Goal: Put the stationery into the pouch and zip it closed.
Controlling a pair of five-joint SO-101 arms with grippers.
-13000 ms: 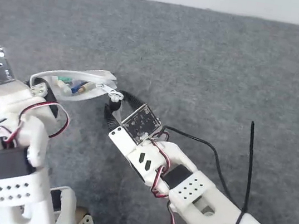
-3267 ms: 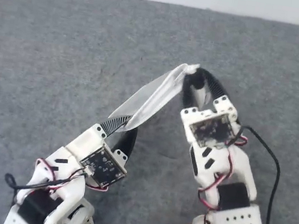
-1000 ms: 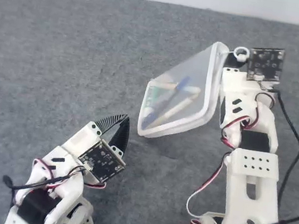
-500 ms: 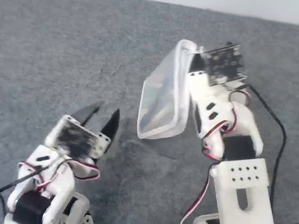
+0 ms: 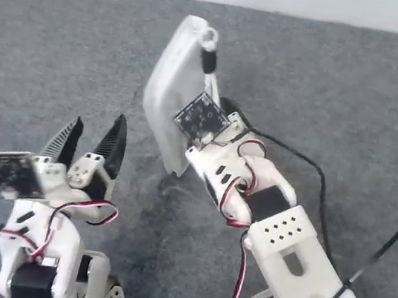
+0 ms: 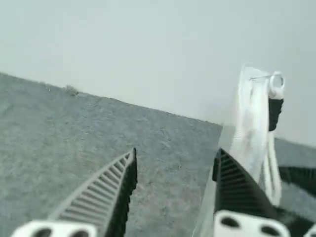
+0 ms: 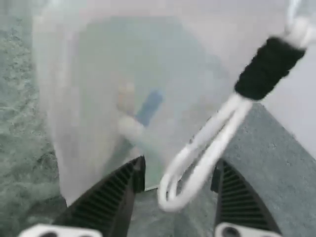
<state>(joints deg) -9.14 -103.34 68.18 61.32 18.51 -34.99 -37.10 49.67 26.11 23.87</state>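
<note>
High view: the right arm [image 5: 252, 194] is at mid-table. The pouch [image 5: 168, 92] stands up on edge against the arm's front end, with its lower corner down near the table [image 5: 357, 90]. The pull cord [image 5: 211, 76] runs from the ring [image 5: 209, 40] at the pouch top down towards the right gripper [image 7: 180, 168], which is hidden under the camera board here. A soft pouch wouldn't stand like that alone, but the right gripper is open and not holding it. The left gripper [image 5: 99, 123] is at near left with its jaws spread wide and nothing in them. It is close beside the pouch and still moving.

Left wrist view: bare table lies between the spread fingers. The pouch is upright beyond one finger, not between them, ring on top.

Right wrist view: the pouch is face-on just ahead of the right gripper. The stationery [image 7: 145, 111] shows through the clear wall, one blue piece and some pale ones, so it's inside. The cord loop dangles in front. This gripper isn't clamped on anything, and the zip state is unreadable. My guess is that filling is done and only a zip check or set-down is left.
</note>
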